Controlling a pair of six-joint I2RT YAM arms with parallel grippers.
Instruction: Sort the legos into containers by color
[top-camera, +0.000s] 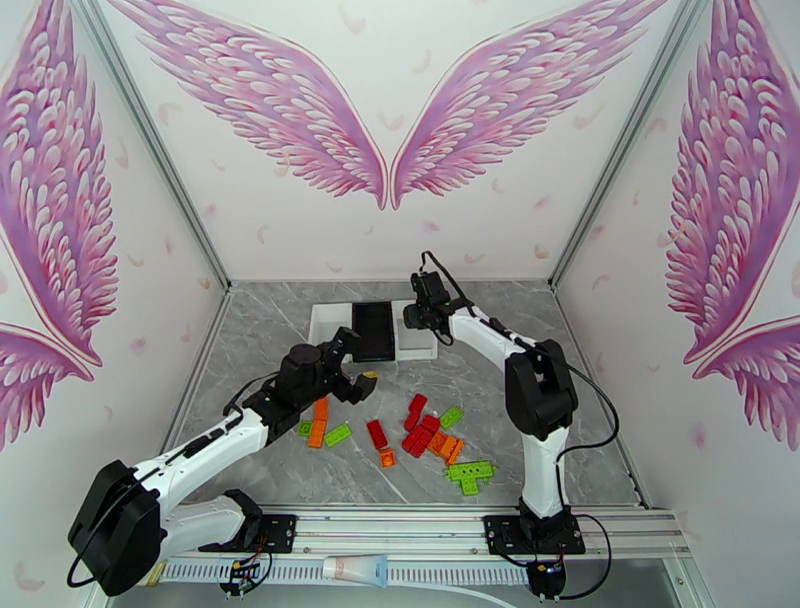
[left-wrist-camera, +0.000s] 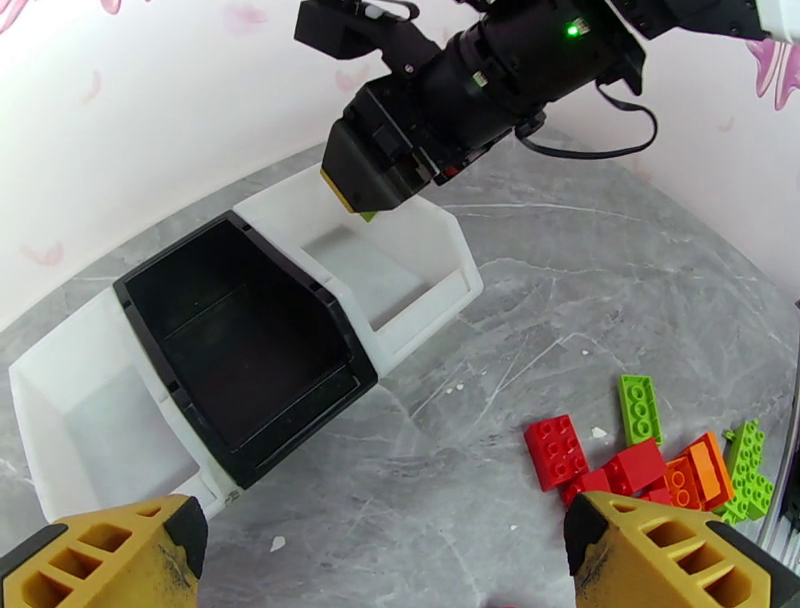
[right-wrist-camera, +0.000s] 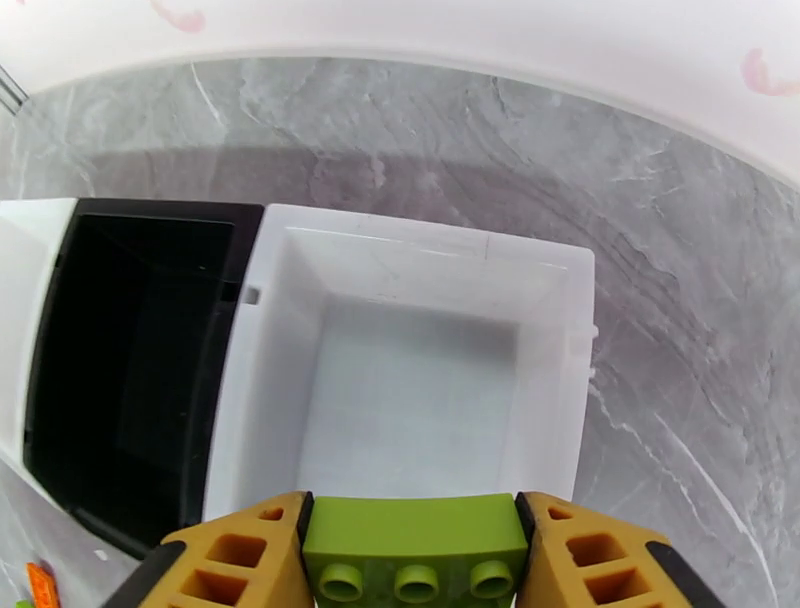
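Observation:
My right gripper (right-wrist-camera: 415, 565) is shut on a lime green lego (right-wrist-camera: 415, 538) and hangs over the right white container (right-wrist-camera: 560, 330). In the left wrist view the same gripper (left-wrist-camera: 372, 190) holds that lego (left-wrist-camera: 368, 214) just above that tray (left-wrist-camera: 445, 275). The black middle container (top-camera: 372, 330) and the left white one (top-camera: 328, 322) show nothing inside. My left gripper (top-camera: 352, 378) stands open with nothing between its fingers, hovering just in front of the trays. Red (top-camera: 418, 425), orange (top-camera: 318, 425) and green legos (top-camera: 470, 475) lie loose on the table.
The grey marble table is walled in by white panels with pink wings. Loose bricks spread across the middle, between the arms, with an orange block (left-wrist-camera: 555, 450) and a green one (left-wrist-camera: 638, 405) nearest my left gripper. A white tube (top-camera: 355, 570) lies on the front rail.

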